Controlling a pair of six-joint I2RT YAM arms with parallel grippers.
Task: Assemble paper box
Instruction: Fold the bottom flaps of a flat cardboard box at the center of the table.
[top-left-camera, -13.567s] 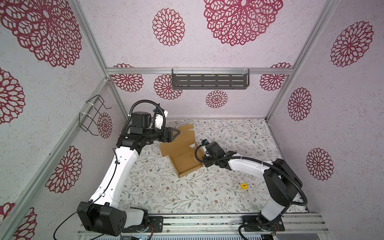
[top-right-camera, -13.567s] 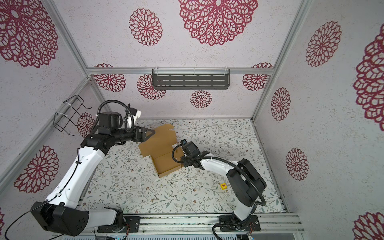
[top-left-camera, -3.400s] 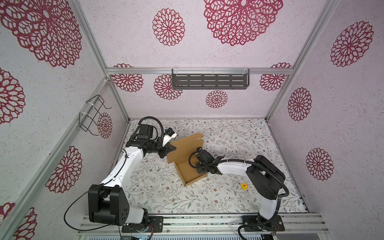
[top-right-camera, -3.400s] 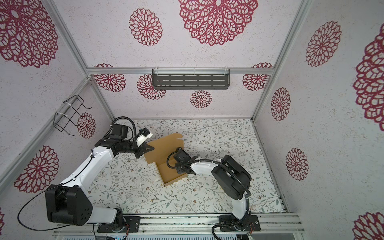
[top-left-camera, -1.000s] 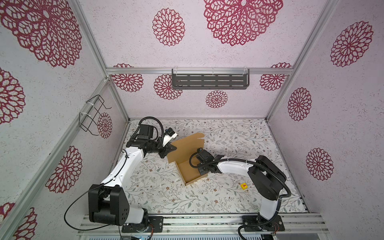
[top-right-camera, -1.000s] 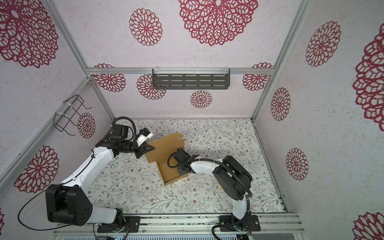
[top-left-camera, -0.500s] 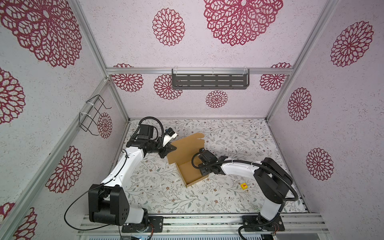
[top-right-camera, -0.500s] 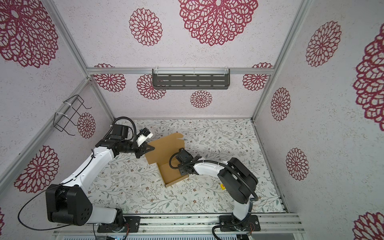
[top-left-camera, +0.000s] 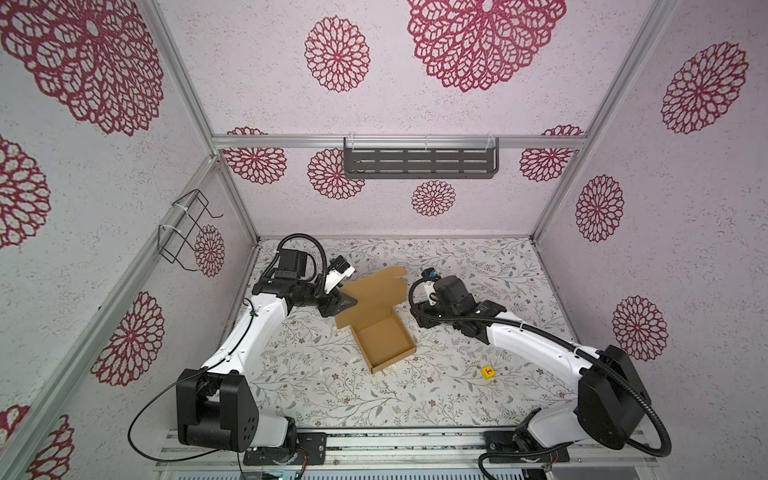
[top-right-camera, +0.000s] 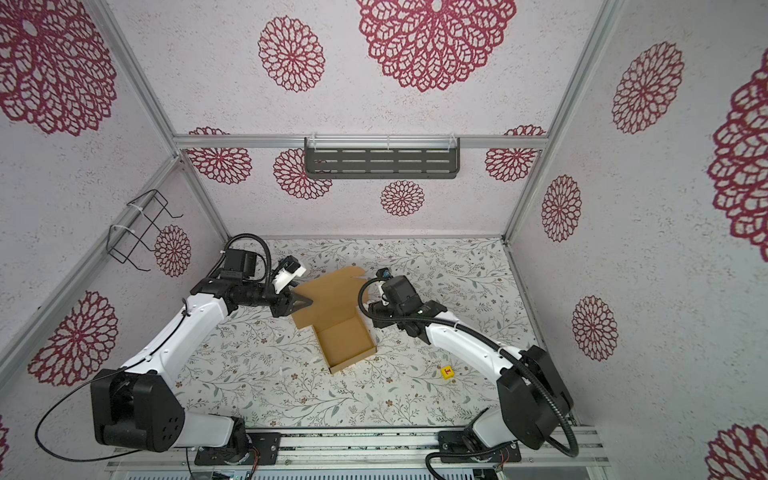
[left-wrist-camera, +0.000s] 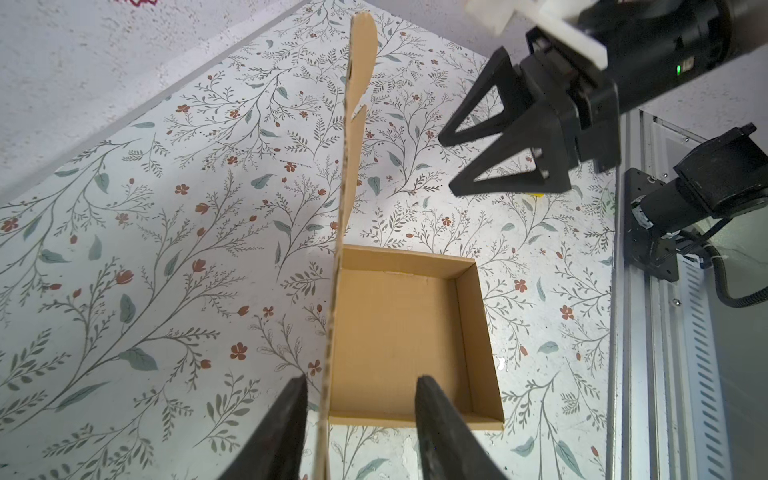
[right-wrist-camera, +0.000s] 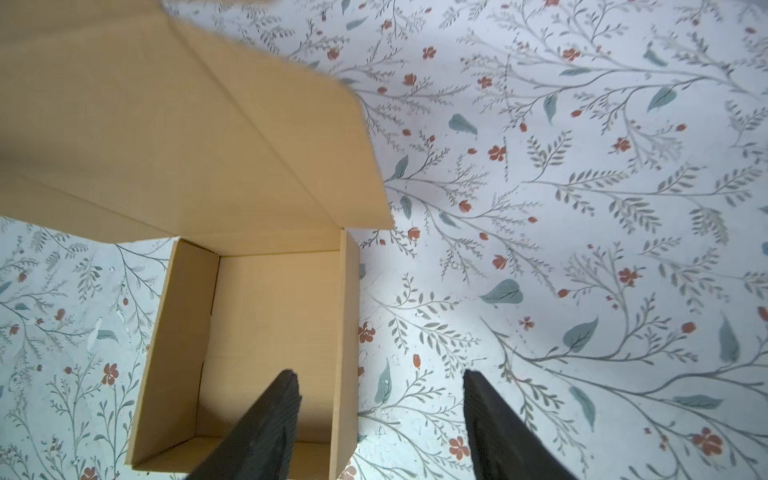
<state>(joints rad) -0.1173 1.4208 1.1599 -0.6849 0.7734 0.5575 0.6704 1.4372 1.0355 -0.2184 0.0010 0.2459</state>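
Observation:
The paper box is a shallow tan tray on the floral table, with its lid standing up from the far wall. In the left wrist view the lid shows edge-on. My left gripper is open astride its side edge, which runs close to one finger without being clamped. In both top views the left gripper sits at the lid's left side. My right gripper is open, its fingers raised clear of the tray's right wall. It also shows open in the left wrist view.
A small yellow cube with a red mark lies on the table right of the tray. A dark slotted shelf hangs on the back wall and a wire basket on the left wall. The arm rail runs along the front edge.
The right gripper has opened, and the left one is opening. The left one has let go of the lid's edge, and the right arm has risen.

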